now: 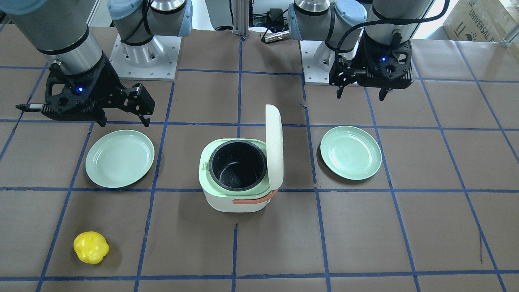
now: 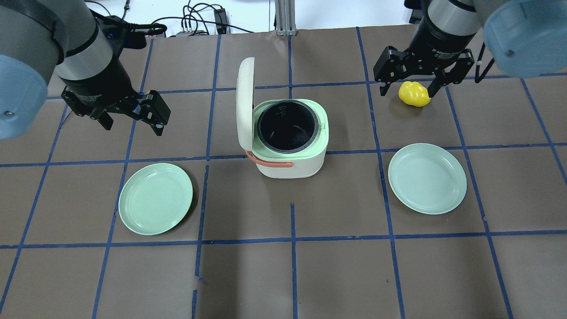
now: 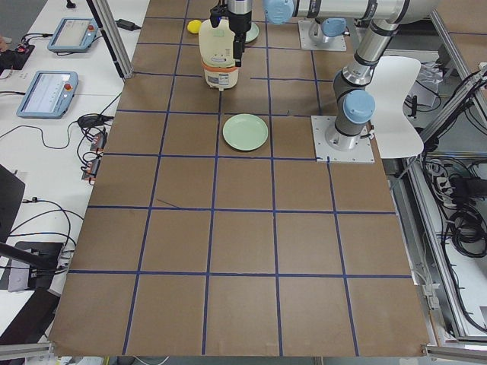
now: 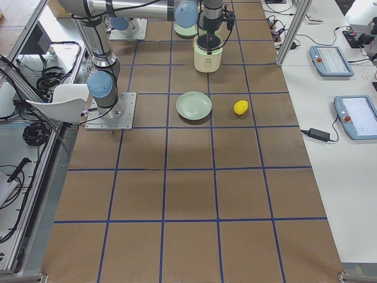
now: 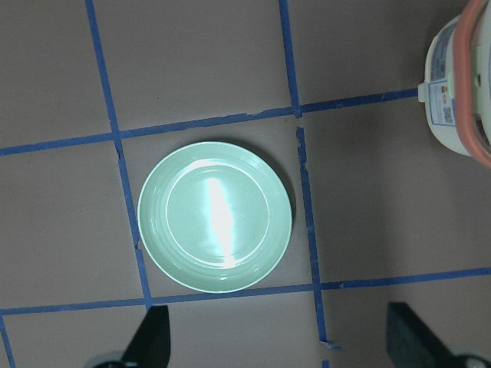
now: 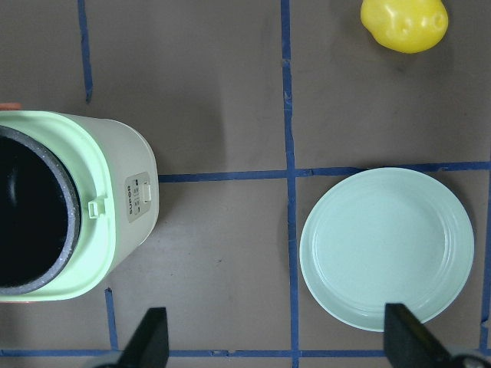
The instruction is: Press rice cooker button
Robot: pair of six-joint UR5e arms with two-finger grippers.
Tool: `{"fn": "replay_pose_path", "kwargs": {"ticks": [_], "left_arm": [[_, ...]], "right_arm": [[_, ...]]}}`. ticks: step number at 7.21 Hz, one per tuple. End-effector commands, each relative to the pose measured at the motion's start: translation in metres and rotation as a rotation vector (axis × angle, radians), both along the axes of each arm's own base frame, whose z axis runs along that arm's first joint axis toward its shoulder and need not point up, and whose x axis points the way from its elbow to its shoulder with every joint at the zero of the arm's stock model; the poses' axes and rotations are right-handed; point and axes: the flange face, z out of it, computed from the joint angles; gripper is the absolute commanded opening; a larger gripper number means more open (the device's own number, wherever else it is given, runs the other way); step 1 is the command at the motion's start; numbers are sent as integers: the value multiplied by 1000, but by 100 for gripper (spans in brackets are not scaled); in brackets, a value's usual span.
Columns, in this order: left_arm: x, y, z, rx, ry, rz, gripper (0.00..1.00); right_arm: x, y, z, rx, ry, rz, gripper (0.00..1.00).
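Two grippers hang above the counter (image 2: 292,266), well clear of every item on it.

1. The rice cooker (image 2: 292,165) stands at mid-counter, about halfway between the left and right ends.
2. Its lid (image 2: 245,104) is raised upright on the hinge at the cooker's left side, and the black pot (image 2: 287,126) is exposed inside the green rim.
3. The orange handle (image 2: 268,161) lies folded against the body on the lid side.
4. A small tab (image 6: 95,207) projects from the rim on the side opposite the lid, above a small panel (image 6: 138,199) on the body.
5. The left plate (image 2: 155,198) and the right plate (image 2: 427,178) lie flat on either side of the cooker, well apart from it.
6. A yellow object (image 2: 414,94) lies beyond the right plate, toward the operators' edge.
7. The left gripper (image 2: 133,128) hangs near the left plate, jaws spread wide and holding nothing.
8. The right gripper (image 1: 125,121) hangs above the stretch between the cooker and the right plate, jaws also spread wide and holding nothing.
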Motion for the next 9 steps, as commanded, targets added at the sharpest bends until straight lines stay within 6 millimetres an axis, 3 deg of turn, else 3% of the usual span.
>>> {"fn": "replay_pose_path", "kwargs": {"ticks": [1,9], "left_arm": [[0,0,0,-1,0,-1,100],[0,0,0,0,0,1,100]], "right_arm": [[-3,1,6,-11,34,3,100],[-2,2,10,-33,32,-5,100]]}}
